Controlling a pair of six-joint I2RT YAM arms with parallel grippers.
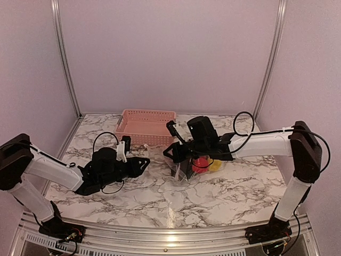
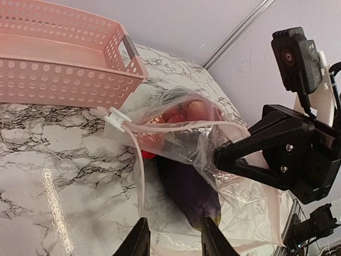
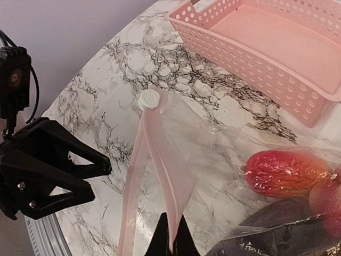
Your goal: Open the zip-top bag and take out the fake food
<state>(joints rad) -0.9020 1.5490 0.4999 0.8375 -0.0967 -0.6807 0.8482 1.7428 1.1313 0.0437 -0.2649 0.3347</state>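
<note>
Bolted at the near edge of the marble-patterned worktop [image 1: 160, 200], two arms reach inward toward its middle. Closest to that edge, the left pincer [image 1: 145, 162] hangs low over the stone left of centre, and its own camera shows its jaws apart and holding nothing, one dark finger [image 2: 139, 241] either side of a view of clear film.

Just beyond its tips lies the zip-top bag [image 1: 184, 169], crumpled on the worktop a little right of centre. The right pincer [image 1: 173, 152] comes in from the right edge and meets the bag's left end. From overhead that grip is hard to read. The right wrist view settles it: the jaws are pressed together on the pink zip strip [image 3: 162, 160], which splits into two bands running up to a white slider [image 3: 149, 99].

Fake food [image 1: 201, 164] is inside the clear film. Overhead it shows as a red piece beside a yellow piece [image 1: 214, 166]. The left wrist view shows no yellow, but it does show a long purple eggplant [image 2: 189, 189] lying under the plastic with red pieces behind it.

Farthest back, a pink slotted basket [image 1: 148, 140] stands at the middle of the far edge, apart from the bag. All three views show it, and nothing can be seen inside it.
</note>
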